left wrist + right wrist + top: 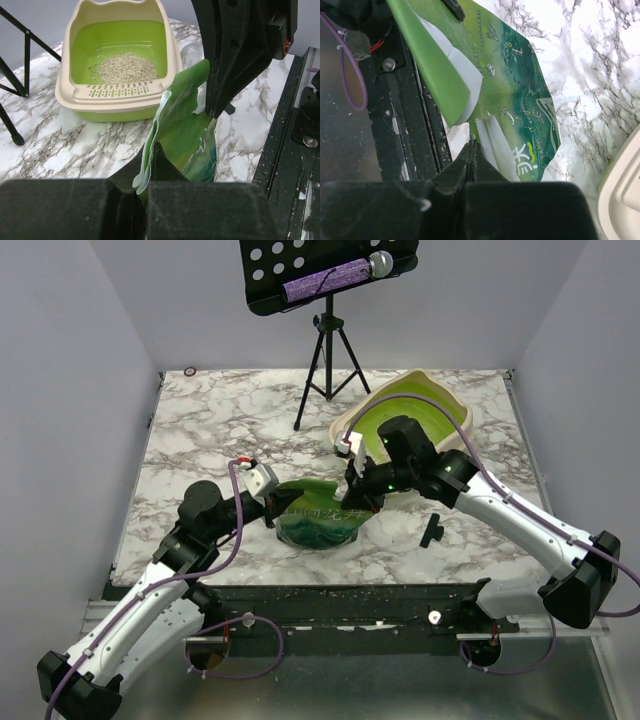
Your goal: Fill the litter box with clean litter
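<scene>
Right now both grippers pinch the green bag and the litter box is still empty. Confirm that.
Not quite. The litter box already holds a small pile of clean litter, as the left wrist view shows. The left gripper and right gripper do pinch the green bag.

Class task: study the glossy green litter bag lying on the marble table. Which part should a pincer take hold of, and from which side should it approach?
Grip the flat top edge of the green litter bag, coming side-on, one pincer per side. The mouth is thin film that pinches flat, while the body is bulky and crinkled. Both the left pincer and right pincer already hold it that way, with the litter box just beyond.
</scene>
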Robot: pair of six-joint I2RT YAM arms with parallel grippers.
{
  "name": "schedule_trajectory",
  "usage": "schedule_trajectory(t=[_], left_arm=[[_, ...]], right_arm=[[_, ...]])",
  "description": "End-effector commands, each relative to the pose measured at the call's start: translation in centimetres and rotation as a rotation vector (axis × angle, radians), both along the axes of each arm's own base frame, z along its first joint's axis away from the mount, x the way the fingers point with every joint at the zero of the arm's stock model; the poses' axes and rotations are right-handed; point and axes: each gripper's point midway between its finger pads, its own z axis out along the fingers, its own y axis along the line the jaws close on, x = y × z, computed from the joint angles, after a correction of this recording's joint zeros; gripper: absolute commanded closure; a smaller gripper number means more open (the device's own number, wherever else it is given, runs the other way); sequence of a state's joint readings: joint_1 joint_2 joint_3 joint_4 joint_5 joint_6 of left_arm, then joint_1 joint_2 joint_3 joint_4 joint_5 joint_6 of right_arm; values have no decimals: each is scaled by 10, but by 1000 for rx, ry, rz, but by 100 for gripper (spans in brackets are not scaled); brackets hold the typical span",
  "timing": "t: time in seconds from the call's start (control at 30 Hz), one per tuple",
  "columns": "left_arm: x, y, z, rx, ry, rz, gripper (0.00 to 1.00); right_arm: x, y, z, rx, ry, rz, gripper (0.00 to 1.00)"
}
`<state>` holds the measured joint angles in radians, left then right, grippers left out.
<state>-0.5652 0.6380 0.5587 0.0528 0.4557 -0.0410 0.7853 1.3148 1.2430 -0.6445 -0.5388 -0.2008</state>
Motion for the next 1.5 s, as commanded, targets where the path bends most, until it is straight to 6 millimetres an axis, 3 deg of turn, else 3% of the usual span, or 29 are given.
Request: schedule_trajectory(t=[0.0,0.2,0.4,0.8,1.13,1.47], left_arm=[[2,5,26,-43,-86,30,100],[2,4,25,-39,-80,27,100],[0,3,25,-39,-80,19,100],[-4,3,28,-46,-96,13,100],[-6,4,32,-50,-105,15,100],[-7,4,33,-54,-112,17,100]], right_arm=[[5,-1,1,-16,-19,-28,99],[-6,-6,29,60,-61,-13,99],[-2,-10,35,65,-96,-45,99],[19,2,10,8,-84,-67,99],[-5,4,-3,9,11,28,99],[-23,10,-38,-30,129,82,99]])
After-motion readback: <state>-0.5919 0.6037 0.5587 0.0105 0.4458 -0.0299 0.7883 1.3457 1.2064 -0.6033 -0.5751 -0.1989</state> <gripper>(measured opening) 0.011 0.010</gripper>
